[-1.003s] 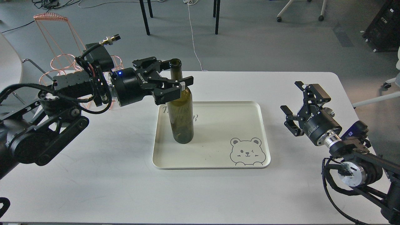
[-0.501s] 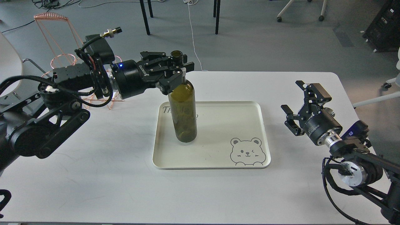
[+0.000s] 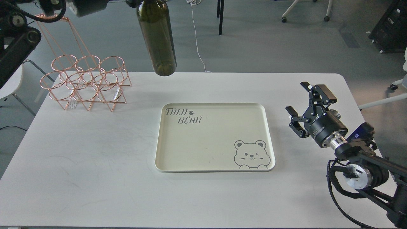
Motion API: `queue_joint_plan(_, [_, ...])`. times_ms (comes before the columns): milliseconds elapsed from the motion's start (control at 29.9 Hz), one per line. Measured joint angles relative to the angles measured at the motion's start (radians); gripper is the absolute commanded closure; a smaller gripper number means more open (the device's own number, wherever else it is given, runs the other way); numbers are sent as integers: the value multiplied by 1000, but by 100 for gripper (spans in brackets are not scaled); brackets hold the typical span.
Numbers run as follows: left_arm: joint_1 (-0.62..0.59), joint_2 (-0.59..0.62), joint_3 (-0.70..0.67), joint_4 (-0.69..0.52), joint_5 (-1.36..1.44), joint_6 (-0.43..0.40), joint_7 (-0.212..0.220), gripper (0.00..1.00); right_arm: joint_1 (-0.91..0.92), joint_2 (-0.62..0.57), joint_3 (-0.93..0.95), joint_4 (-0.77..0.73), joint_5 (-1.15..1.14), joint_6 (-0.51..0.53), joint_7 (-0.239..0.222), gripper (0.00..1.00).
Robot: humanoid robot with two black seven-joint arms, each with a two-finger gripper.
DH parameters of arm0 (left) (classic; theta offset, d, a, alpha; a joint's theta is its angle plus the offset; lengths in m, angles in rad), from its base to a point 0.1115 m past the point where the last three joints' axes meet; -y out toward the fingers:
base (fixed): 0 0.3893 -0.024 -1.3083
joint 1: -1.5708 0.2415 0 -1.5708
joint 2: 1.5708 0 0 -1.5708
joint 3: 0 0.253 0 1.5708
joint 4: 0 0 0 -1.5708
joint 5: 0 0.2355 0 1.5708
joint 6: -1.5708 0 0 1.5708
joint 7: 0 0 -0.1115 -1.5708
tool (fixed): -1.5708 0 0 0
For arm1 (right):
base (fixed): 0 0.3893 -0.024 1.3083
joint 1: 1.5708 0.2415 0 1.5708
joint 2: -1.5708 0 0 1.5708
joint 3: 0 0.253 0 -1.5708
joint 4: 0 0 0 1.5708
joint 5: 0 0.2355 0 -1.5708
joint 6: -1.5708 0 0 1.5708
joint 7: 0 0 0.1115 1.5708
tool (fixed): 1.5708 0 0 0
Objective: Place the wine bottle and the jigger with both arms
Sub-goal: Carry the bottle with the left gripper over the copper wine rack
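The wine bottle (image 3: 157,38), dark olive-green glass, hangs in the air above the table's far edge. Its neck is cut off by the top of the view. A dark bit of my left gripper (image 3: 131,3) shows beside the bottle's shoulder at the top edge, and its fingertips are out of view. The left arm (image 3: 19,38) runs along the top left. My right gripper (image 3: 295,97) is open and empty, held above the table's right side and apart from the tray. The jigger is not in view.
A cream tray (image 3: 216,143) with a bear drawing and "TAIJI BEAR" lettering lies at the middle of the white table (image 3: 95,165). A copper wire rack (image 3: 86,82) with ring holders stands at the far left. Chair and table legs stand on the floor behind.
My left gripper shut on the bottle's neck and lifted the bottle off the tray, up and slightly left, its neck now out of the view. The right arm has not moved.
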Motion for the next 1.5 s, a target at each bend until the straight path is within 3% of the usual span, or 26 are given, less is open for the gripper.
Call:
queue_joint_plan(167, [-1, 59, 65, 83, 3, 10, 0, 90, -1, 0, 0, -1, 0, 0, 0, 3])
queue_joint_plan(435, [1, 99, 79, 119, 2, 15, 0, 90, -2, 1, -3, -2, -1, 0, 0, 3])
queue_joint_plan(969, [14, 104, 82, 211, 2, 53, 0, 89, -8, 5, -4, 0, -2, 0, 0, 3])
queue_joint_plan(1504, [20, 97, 133, 230, 0, 79, 0, 89, -9, 5, -4, 0, -2, 0, 0, 3])
